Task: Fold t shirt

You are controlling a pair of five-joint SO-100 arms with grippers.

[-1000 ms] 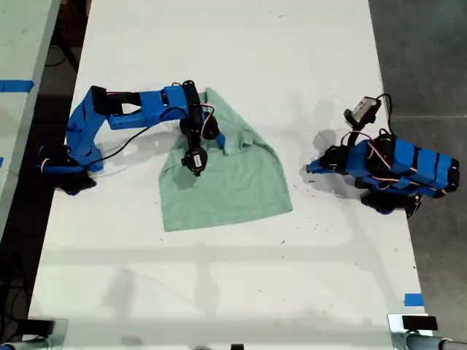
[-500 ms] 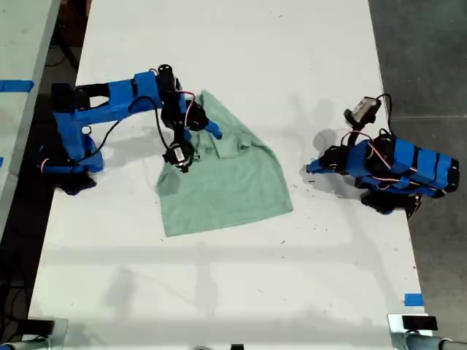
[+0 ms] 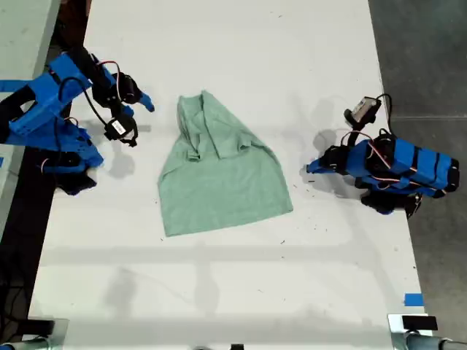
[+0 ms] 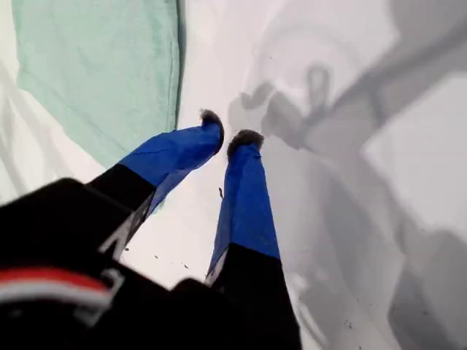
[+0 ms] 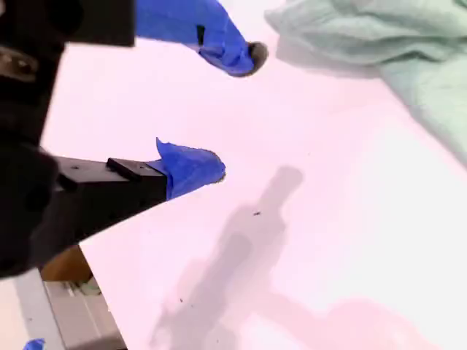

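Observation:
The pale mint-green t shirt (image 3: 219, 175) lies on the white table (image 3: 241, 44), with its upper part bunched and folded over itself. My second gripper (image 3: 136, 109) hangs raised at the exterior view's left, off the cloth, jaws open and empty. Its wrist view shows the second gripper (image 5: 233, 109) over bare table and the crumpled shirt edge (image 5: 387, 36) beyond. My first gripper (image 3: 310, 169) rests low at the exterior view's right, a short way from the shirt's side. In the first wrist view the first gripper (image 4: 228, 133) has its tips almost touching, holding nothing, beside the shirt (image 4: 102, 65).
The table's edge runs close behind the second arm's base (image 3: 69, 164) at the exterior view's left, with blue tape (image 3: 16, 85) on the neighbouring surface. Another piece of blue tape (image 3: 413, 299) marks the table's lower corner at the exterior view's right.
My second gripper has let go of the shirt and swung up and away toward the exterior view's left. The folded-over cloth stays where it was laid. The first arm has not moved.

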